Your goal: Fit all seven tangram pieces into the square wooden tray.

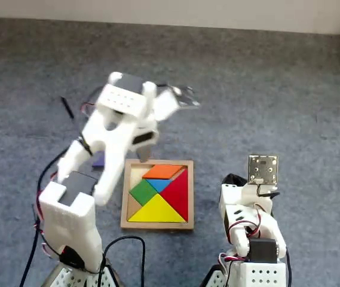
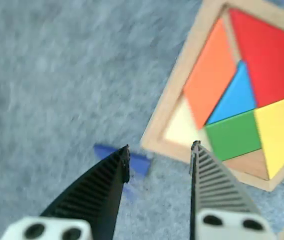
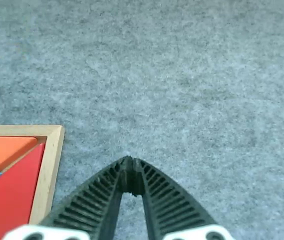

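Five seated: orange [image 1: 162, 171], red [image 1: 178, 188], blue [image 1: 158, 184], green [image 1: 143, 191], yellow [image 1: 156, 210], in tray [image 1: 158, 225].
Loose piece [image 2: 139, 162]: on carpet [image 2: 42, 75], tray's 10 o'clock.
Left gripper [image 2: 160, 146]: spread over it.
Right gripper [image 3: 132, 162]: pressed together, tray's 3 o'clock.
Remaining: loose piece, at least.

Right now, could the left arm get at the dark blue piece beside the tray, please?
Probably yes: the left tool hangs open close above the dark blue piece, with nothing between them.

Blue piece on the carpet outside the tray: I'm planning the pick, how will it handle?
The blue piece looks flat and rigid, so probably stiff and light. Lying low on carpet, it likely won't slide, but thin edges may be hard to grip.
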